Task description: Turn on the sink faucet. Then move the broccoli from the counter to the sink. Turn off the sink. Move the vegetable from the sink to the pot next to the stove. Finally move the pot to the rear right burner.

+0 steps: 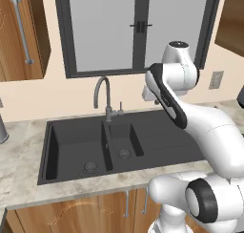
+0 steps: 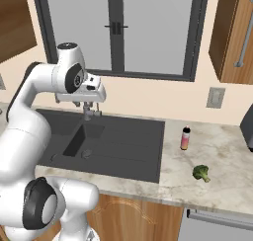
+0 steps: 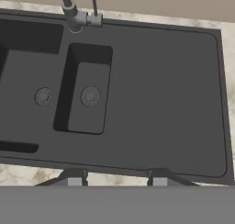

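I have the two-finger gripper (image 3: 117,178) hanging above the matte charcoal double-basin sink (image 3: 151,90), looking down at its ribbed drainboard side. Its jaws stand partly apart with nothing between them, so I hold nothing. The tall dark grey gooseneck sink faucet (image 1: 104,96) rises at the sink's back rim, its small lever handle (image 3: 94,7) upright beside the spout base; I see no water running, so I judge the first step is not yet done. The hand sits high and free, I think, to leave room for coming down on that lever. The small green broccoli floret (image 2: 201,173) lies on the beige-grey marbled stone counter (image 2: 222,171), right of the sink, near a small bottle (image 2: 186,138).
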